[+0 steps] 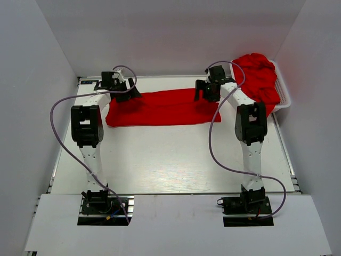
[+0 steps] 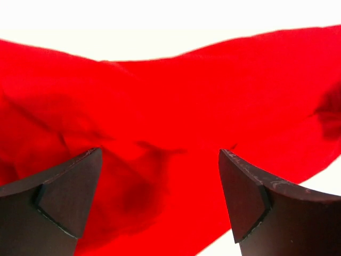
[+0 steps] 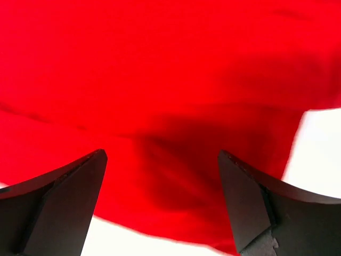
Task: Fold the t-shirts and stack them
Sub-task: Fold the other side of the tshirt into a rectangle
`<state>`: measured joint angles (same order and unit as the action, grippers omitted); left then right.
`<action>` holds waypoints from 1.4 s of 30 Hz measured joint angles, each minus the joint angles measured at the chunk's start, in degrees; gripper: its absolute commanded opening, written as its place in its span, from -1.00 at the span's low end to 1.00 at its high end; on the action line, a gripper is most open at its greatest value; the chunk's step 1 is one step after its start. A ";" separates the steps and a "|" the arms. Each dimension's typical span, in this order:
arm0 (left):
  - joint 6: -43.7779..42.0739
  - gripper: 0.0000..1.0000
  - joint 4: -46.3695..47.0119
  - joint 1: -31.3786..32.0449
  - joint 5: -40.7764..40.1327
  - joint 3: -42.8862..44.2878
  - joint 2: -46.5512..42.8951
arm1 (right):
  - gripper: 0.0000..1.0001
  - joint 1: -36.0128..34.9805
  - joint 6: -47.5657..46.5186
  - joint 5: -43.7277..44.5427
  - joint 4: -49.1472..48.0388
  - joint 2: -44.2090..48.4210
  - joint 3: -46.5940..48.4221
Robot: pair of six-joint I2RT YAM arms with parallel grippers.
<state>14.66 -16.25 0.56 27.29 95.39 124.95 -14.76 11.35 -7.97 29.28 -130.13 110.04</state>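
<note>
Wide-open left jaws, holding nothing, low over the left end of the spread red t-shirt [image 1: 162, 108]. Wide-open right jaws, empty too, over its right end. Laid flat on the white tabletop [image 1: 170, 160]. Just right of that t-shirt, white basket [image 1: 286, 100] piled with more red t-shirts [image 1: 258, 72].
</note>
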 measured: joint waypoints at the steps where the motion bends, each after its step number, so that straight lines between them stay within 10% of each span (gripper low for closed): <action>1: 0.02 1.00 -0.11 0.00 0.02 1.53 1.40 | 0.81 0.13 0.24 0.83 0.15 -1.03 1.03; 25: 4.52 1.00 2.86 0.00 -5.97 32.02 21.73 | 0.81 1.88 -2.62 3.15 -0.44 -0.85 2.56; 42: 1.64 1.00 -5.79 0.00 -14.49 24.17 5.22 | 0.81 -0.24 -6.62 -2.54 2.01 7.52 -8.15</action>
<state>16.29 -22.04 0.56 12.80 119.57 130.17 -15.00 4.73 -10.50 31.29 -122.61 101.89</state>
